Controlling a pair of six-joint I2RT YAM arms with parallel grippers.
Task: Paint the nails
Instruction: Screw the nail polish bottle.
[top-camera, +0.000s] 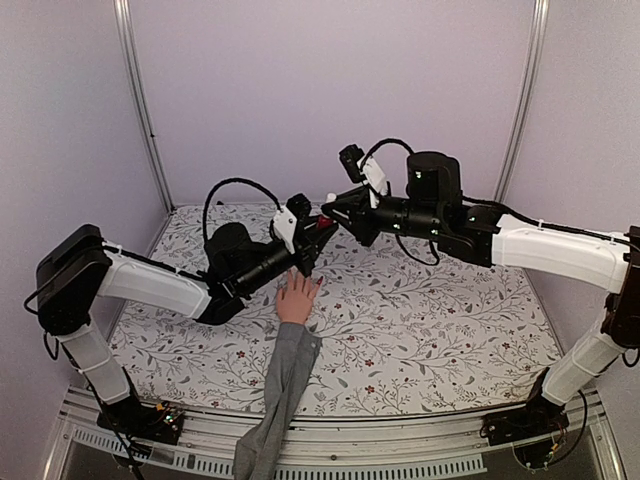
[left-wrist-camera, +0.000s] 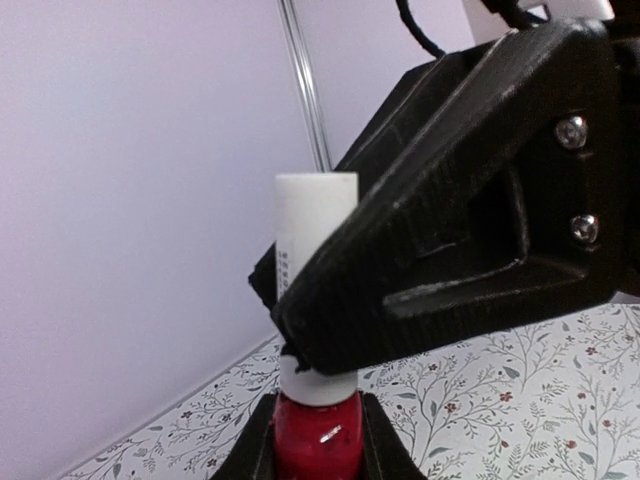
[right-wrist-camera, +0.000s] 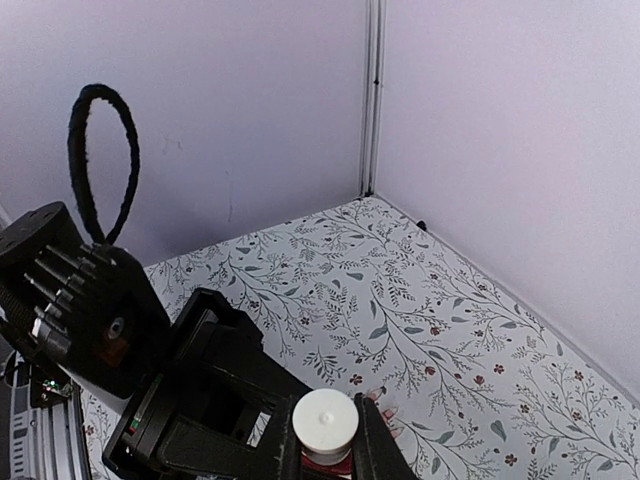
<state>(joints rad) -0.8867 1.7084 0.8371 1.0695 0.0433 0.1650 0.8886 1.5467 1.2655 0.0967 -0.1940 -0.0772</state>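
Evidently painting is not yet beginning: the left gripper (top-camera: 318, 237) is clamping the polish bottle (left-wrist-camera: 315, 442), the right gripper (top-camera: 334, 208) is pinching its cap (left-wrist-camera: 314, 215), still seated, and the nails (top-camera: 307, 280) on the person's hand (top-camera: 296, 300) are lying just below.

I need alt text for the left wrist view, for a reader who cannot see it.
The left gripper holds a small red polish bottle at the bottom edge, while the right gripper clamps its white cap from the right. Behind are a lilac wall and a floral table cover.
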